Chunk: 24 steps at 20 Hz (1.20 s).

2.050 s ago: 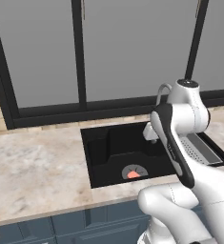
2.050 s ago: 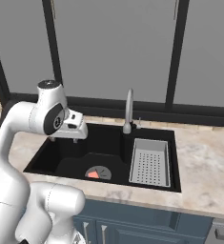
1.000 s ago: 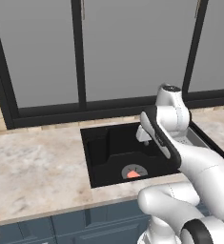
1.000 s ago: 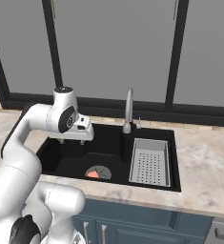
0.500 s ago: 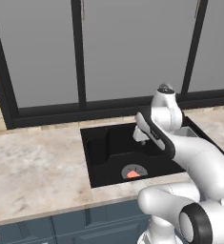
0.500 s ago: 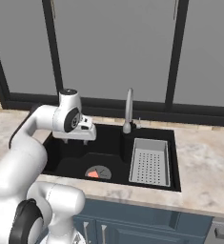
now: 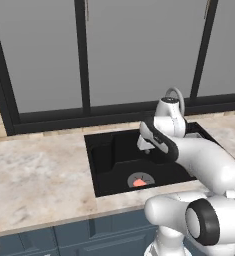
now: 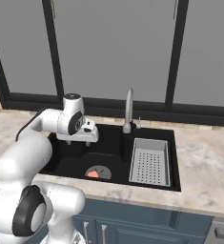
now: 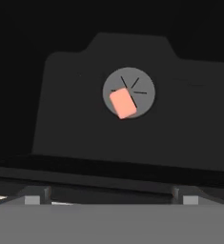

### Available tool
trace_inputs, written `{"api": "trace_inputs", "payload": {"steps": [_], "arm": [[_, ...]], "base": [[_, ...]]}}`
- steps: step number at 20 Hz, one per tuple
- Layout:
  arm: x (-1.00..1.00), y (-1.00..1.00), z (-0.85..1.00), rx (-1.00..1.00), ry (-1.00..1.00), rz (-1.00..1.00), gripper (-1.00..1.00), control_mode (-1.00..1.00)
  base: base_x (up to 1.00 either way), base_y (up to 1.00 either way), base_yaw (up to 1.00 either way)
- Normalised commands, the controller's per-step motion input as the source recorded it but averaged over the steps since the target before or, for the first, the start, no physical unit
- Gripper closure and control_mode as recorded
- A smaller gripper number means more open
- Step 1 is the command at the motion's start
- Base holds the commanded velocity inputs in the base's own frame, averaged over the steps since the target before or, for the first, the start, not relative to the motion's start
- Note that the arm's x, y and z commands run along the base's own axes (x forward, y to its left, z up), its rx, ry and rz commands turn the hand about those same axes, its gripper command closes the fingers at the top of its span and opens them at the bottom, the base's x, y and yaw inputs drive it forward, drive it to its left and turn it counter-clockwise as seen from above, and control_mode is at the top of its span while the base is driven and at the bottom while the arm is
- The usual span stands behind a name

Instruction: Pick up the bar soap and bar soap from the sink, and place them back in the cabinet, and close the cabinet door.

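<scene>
A small salmon bar soap (image 9: pixel 123 104) lies flat on the round grey drain (image 9: pixel 129 93) of the black sink (image 7: pixel 109 155). The same bar soap (image 7: pixel 138 183) shows in the left base view, and the bar soap (image 8: pixel 93 174) in the right base view. My gripper (image 7: pixel 144 146) hangs over the basin, above and behind the soap, apart from it. In the hand view the gripper (image 9: pixel 108 198) is open, its fingertips (image 9: pixel 35 195) wide apart with nothing between them. Grey dark-framed panels (image 7: pixel 134 50) rise behind the sink; I cannot tell if they are the cabinet.
A grey perforated draining tray (image 8: pixel 150 162) fills the sink's right side. A curved faucet (image 8: pixel 128 110) stands at the basin's back rim, right of my gripper (image 8: pixel 78 140). Marble counter (image 7: pixel 34 175) stretches to the left, and blue drawer fronts (image 8: pixel 147 228) run below.
My arm has folded lower and the hand has crept a little left and down over the basin. The soap has stayed on the drain.
</scene>
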Motion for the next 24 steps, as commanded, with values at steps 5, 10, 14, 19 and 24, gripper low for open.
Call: {"api": "trace_inputs", "payload": {"steps": [5,10,14,19,24], "arm": [[0.30,-0.01,-0.23,0.00,0.00,0.00,-1.00,-1.00],[0.25,-0.05,-0.26,0.00,0.00,0.00,-1.00,-1.00],[0.23,-0.03,-0.30,0.00,0.00,0.00,-1.00,-1.00],[0.21,0.00,-0.35,0.00,0.00,0.00,-1.00,-1.00],[0.20,0.00,-0.34,0.00,0.00,0.00,-1.00,-1.00]], "base": [[0.00,0.00,0.00],[0.00,0.00,0.00],[0.00,0.00,0.00],[0.00,0.00,0.00],[0.00,0.00,0.00]]}}
